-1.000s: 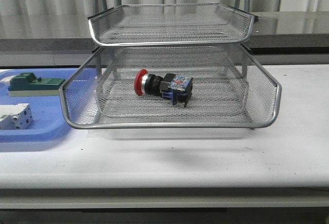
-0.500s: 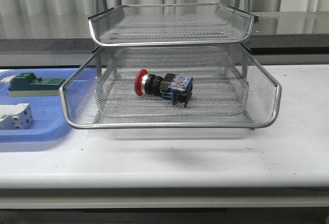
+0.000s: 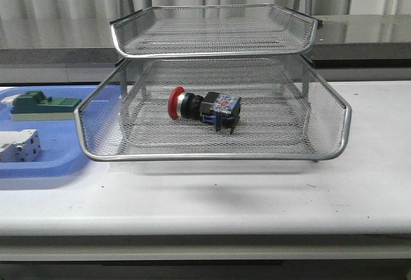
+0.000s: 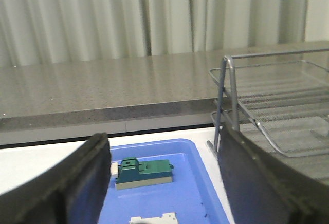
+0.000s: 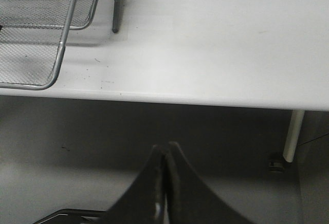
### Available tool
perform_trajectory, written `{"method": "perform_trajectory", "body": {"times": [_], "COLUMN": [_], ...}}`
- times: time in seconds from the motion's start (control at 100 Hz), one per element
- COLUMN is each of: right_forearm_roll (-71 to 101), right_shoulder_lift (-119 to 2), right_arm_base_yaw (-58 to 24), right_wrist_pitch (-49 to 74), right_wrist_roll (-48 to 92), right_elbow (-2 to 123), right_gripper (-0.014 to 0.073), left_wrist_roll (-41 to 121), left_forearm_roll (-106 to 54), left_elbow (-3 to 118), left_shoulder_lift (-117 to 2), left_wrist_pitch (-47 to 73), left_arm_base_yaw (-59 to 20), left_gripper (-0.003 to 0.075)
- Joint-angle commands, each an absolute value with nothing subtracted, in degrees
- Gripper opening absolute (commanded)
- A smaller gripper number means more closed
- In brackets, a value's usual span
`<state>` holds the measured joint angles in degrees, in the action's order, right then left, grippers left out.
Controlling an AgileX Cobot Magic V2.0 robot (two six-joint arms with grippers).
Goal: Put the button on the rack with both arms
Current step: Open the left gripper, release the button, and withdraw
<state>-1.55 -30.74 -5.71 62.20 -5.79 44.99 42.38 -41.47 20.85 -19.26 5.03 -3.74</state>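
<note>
The button (image 3: 204, 108), red-headed with a black collar and a blue-black body, lies on its side in the pulled-out middle tray of the silver wire rack (image 3: 212, 155). No arm shows in the front view. In the left wrist view my left gripper (image 4: 164, 175) stands wide open above the blue tray (image 4: 187, 193), with nothing between its fingers; the rack (image 4: 267, 126) is beside it. My right gripper (image 5: 166, 147) is shut and empty, hanging off the table's front edge, below a corner of the rack (image 5: 56, 64).
A flat blue tray (image 3: 61, 164) left of the rack holds a green block component (image 3: 42, 105) and a white terminal block (image 3: 18, 146). The green block (image 4: 144, 171) also shows in the left wrist view. A grey counter and curtains stand behind.
A dark bit of arm at the top left corner of the front view has gone out of view. The button and rack have not moved.
</note>
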Motion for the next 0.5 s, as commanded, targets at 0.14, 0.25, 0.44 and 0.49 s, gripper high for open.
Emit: {"method": "perform_trajectory", "body": {"times": [0.14, 0.25, 0.44, 0.49], "right_forearm_roll": [-2.2, -2.2, -2.2, -2.2], "right_shoulder_lift": [-30.9, -30.9, -30.9, -30.9], "right_arm_base_yaw": [-5.6, -5.6, -5.6, -5.6], "right_wrist_pitch": [59.4, 59.4, 59.4, 59.4], "right_wrist_roll": [-5.9, -5.9, -5.9, -5.9], "right_elbow": [47.0, 47.0, 47.0, 47.0], "right_gripper": [-0.0070, -0.0070, -0.0070, -0.0070], "left_wrist_roll": [41.6, 41.6, 41.6, 41.6], "left_forearm_roll": [-44.0, -44.0, -44.0, -44.0], "left_elbow": [17.9, 17.2, 16.5, 16.2], "left_shoulder_lift": [-17.8, -17.8, -17.8, -17.8], "left_wrist_pitch": [-0.9, -0.9, -1.0, -1.0], "left_arm_base_yaw": [-3.6, -3.6, -3.6, -3.6], "left_gripper": [0.0439, 0.0439, 0.0353, 0.0290]}}
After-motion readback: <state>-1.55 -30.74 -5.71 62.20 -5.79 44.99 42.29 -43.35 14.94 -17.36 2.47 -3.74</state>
